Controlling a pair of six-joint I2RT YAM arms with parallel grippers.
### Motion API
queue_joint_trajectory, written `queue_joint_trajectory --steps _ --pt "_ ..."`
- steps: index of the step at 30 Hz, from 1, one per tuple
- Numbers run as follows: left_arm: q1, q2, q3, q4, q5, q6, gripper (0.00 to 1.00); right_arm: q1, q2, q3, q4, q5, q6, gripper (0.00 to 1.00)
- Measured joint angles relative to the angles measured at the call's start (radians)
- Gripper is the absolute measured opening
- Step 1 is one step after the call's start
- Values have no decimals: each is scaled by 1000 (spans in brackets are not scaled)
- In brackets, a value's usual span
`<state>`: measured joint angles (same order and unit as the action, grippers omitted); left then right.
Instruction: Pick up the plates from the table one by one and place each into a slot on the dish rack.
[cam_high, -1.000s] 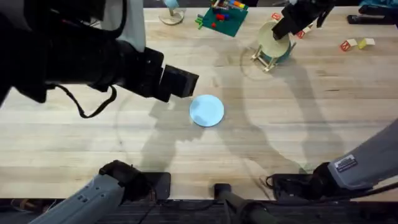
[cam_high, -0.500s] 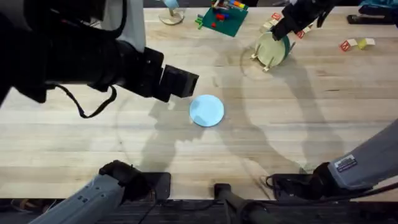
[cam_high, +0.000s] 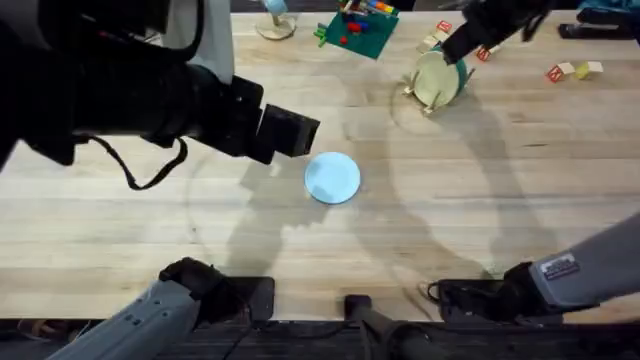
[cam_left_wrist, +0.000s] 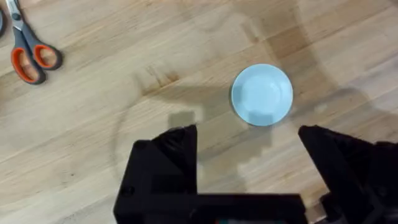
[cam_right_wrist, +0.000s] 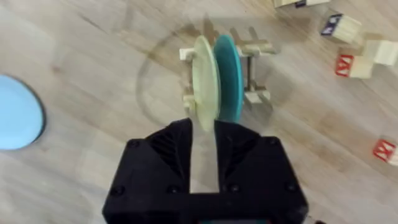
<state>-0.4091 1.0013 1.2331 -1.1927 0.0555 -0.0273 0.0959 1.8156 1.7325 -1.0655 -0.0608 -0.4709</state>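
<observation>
Racking underway: pale yellow plate (cam_right_wrist: 203, 74) upright in dish rack (cam_right_wrist: 249, 70), right hand (cam_right_wrist: 203, 140) narrowly parted above it; light blue plate (cam_high: 332, 177) next, left hand (cam_left_wrist: 249, 158) spread.

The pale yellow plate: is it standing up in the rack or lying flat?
Standing on edge: the pale yellow plate sits upright between the dish rack's pegs.

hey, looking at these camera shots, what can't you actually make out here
- Dish rack slots: in the right wrist view the pale yellow plate and a teal plate cover the pegs behind them.
- Scissors: left wrist view, cut off by the edge.
- Table under the left arm: overhead, hidden by its dark bulk.
</observation>
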Motion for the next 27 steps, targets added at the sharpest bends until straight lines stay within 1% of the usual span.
queue_joint_trajectory --steps 5,9,12,13,22,24,27 --pt "0 0 0 0 0 0 993 0 -140 0 -63 0 7 393" --pt "0 0 0 0 0 0 993 0 -228 0 -106 -13 15 522" --pt "0 0 0 0 0 0 993 0 -279 0 -139 -44 21 942" --pt "0 0 0 0 0 0 993 0 -295 0 -152 -51 22 981" --pt "0 0 0 -2 0 0 995 6 -408 -5 -232 -119 60 996" --pt "0 0 0 -9 0 0 994 18 -439 -35 -223 -126 64 996" --pt "0 0 0 -25 0 0 993 44 -501 -122 -204 -132 71 996"
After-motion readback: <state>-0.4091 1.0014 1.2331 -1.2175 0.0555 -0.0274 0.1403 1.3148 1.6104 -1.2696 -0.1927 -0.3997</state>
